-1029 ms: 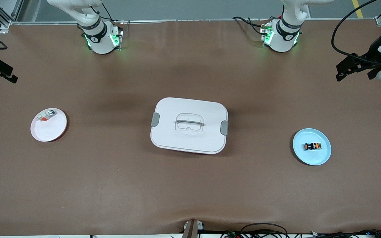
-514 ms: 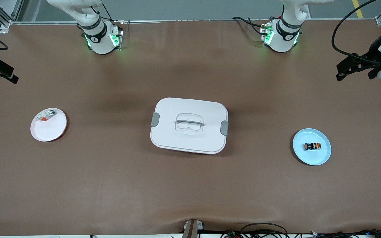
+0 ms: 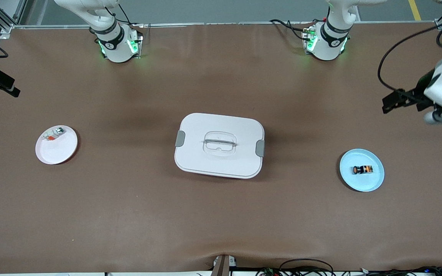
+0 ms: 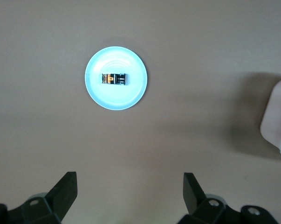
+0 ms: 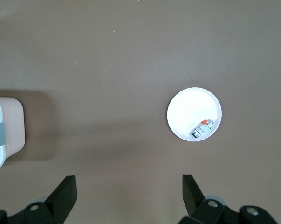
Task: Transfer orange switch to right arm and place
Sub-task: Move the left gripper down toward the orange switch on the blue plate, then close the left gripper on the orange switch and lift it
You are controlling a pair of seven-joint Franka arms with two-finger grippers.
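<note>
**Little switch could roll away**

The orange switch (image 3: 362, 169) lies on the blue plate (image 3: 374, 181). The left end effector (image 4: 130, 192) hangs above the surface, fingers apart and empty. The right end effector (image 5: 129, 192) waits, fingers apart. A crooked pinch might make the switch roll off

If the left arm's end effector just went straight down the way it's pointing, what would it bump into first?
Probably bare table. The open left end effector points down beside the blue plate holding the orange switch, not over it, though depth is hard to judge.
</note>
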